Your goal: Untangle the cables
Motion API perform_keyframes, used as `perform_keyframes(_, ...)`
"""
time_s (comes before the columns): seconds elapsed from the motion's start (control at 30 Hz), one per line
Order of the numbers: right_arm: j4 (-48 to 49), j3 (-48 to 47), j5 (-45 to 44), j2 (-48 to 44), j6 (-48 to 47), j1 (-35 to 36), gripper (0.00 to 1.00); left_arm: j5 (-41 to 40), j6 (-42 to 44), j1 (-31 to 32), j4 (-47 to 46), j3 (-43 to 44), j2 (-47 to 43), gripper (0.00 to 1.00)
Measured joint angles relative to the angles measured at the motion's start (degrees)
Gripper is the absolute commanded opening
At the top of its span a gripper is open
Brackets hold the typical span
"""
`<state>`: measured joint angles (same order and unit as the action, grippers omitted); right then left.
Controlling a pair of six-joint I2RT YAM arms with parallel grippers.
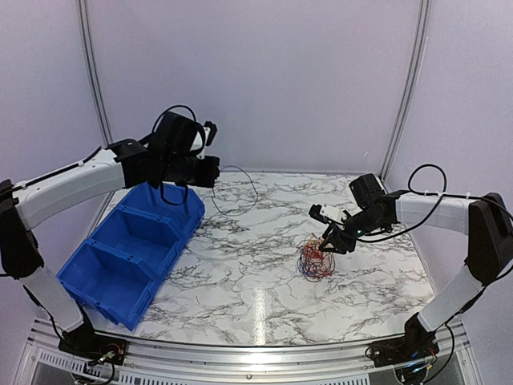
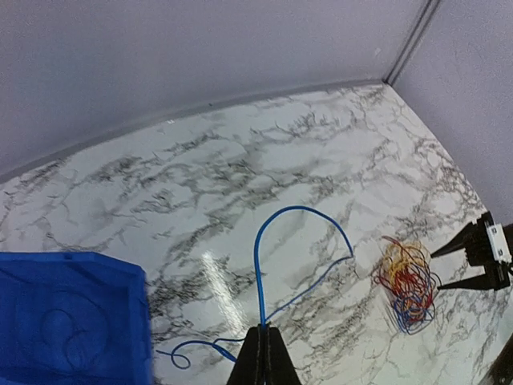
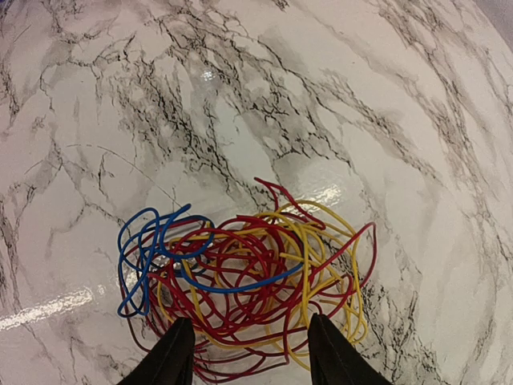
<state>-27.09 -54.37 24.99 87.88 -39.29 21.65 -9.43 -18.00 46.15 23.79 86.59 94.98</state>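
A fist-sized tangle of thin red, yellow and blue cables (image 1: 315, 258) lies on the marble table right of centre; it also shows in the right wrist view (image 3: 248, 277) and the left wrist view (image 2: 409, 285). My right gripper (image 1: 330, 241) is open right over the tangle, its fingers (image 3: 172, 357) straddling the near edge (image 3: 250, 345). My left gripper (image 1: 215, 171) is held high at the back left, shut on a single blue cable (image 2: 272, 241) that loops out ahead of the fingertips (image 2: 264, 333) and trails down; it shows as a thin dark loop (image 1: 240, 188) from above.
A blue three-compartment bin (image 1: 132, 249) sits at the table's left, its corner in the left wrist view (image 2: 72, 313). Grey walls close the back and sides. The marble table (image 1: 240, 281) ends at a metal rail in front.
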Motion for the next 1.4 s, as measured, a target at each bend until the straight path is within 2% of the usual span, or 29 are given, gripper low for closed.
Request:
perform_keyframes(0.37,0.0,0.0,-0.1,0.3,0.0,0.0,0.49,-0.4,10.2,-16.1,1.2,1.1,-8.4,0.0)
perform_keyframes(0.6,0.0,0.3,0.0,0.3,-0.1,0.1,0.49,4.5,20.4,-24.0,-2.2,-7.7,-11.3,0.0)
perform_keyframes(0.77,0.0,0.6,-0.1,0.4,-0.4,0.4,0.49,5.4,27.1,-25.2,-4.4,-13.2,-10.8,0.0)
perform_keyframes(0.93,0.0,0.6,-0.3,0.4,-0.6,0.4,0.49,7.5,31.6,-25.2,-6.1,-14.0,-9.3,0.0)
perform_keyframes(1.23,0.0,0.6,-0.6,0.9,-1.2,0.5,0.49,17.5,34.8,-25.2,-7.3,-16.3,-7.2,0.0)
perform_keyframes(1.4,-0.1,0.6,-0.7,1.5,-1.3,0.7,0.49,15.0,35.5,-25.4,-7.3,-18.5,-7.2,0.0)
